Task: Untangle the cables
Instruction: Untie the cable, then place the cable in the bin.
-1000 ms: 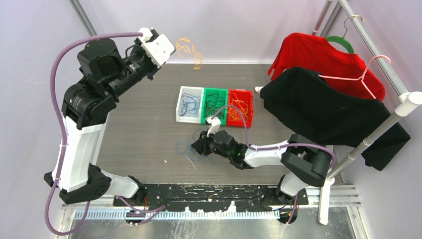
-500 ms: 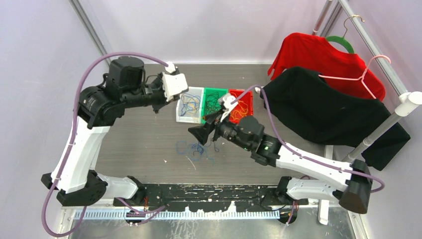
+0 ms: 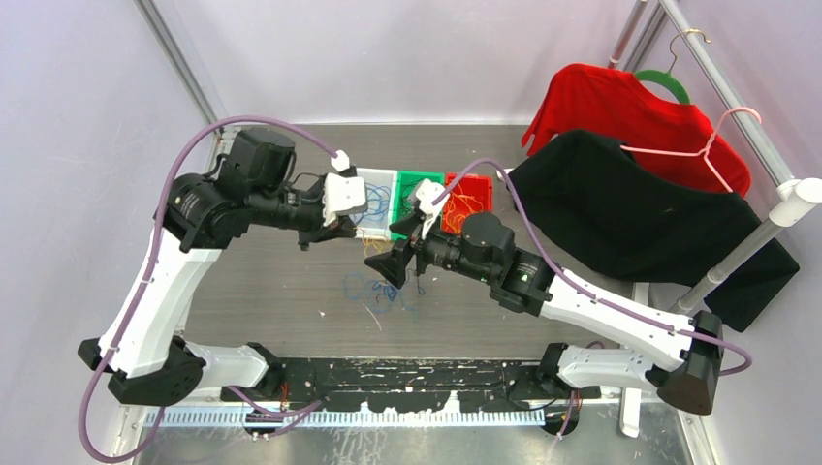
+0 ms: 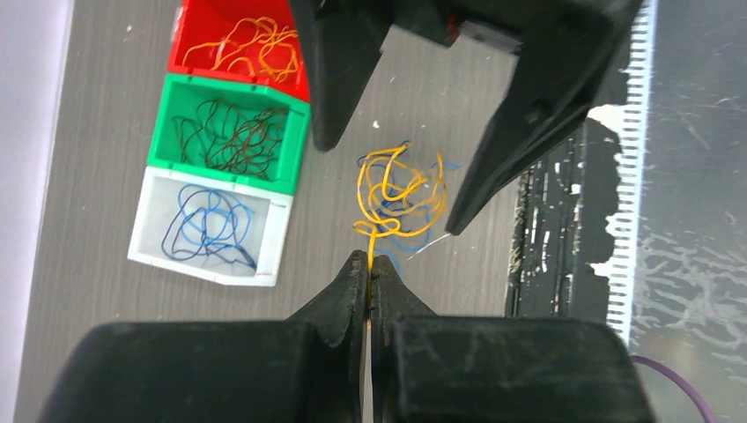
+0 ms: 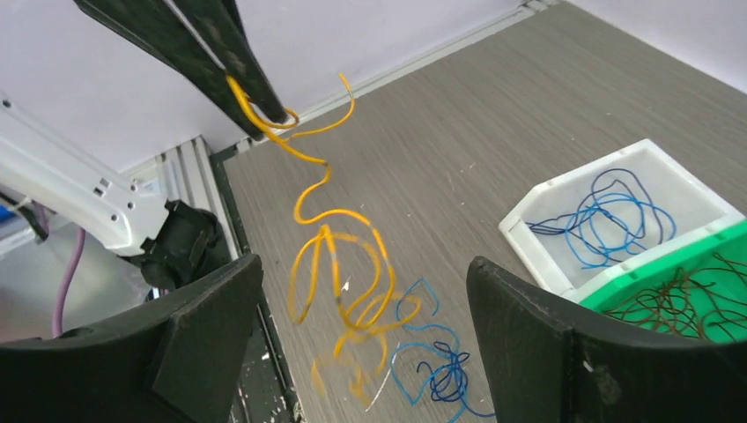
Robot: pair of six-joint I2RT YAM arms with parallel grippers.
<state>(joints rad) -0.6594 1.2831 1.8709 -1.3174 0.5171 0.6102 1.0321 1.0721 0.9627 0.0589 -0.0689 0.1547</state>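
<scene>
Left end effector (image 4: 368, 264) pinches the yellow cable (image 5: 328, 231); right end effector (image 5: 363, 264) gapes around it. Dangling loops may snag the blue cable (image 5: 432, 361) on the worktop (image 5: 493, 132), retangling them.

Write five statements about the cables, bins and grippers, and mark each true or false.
1. The left gripper is shut on an orange-yellow cable. True.
2. The right gripper grips that cable too. False: its jaws stand open, and the cable hangs between them.
3. The white bin holds blue cables. True.
4. The green bin also holds blue ones. False: it holds dark cables.
5. The table is bare under the hanging cable. False: loose blue cables lie there.
</scene>
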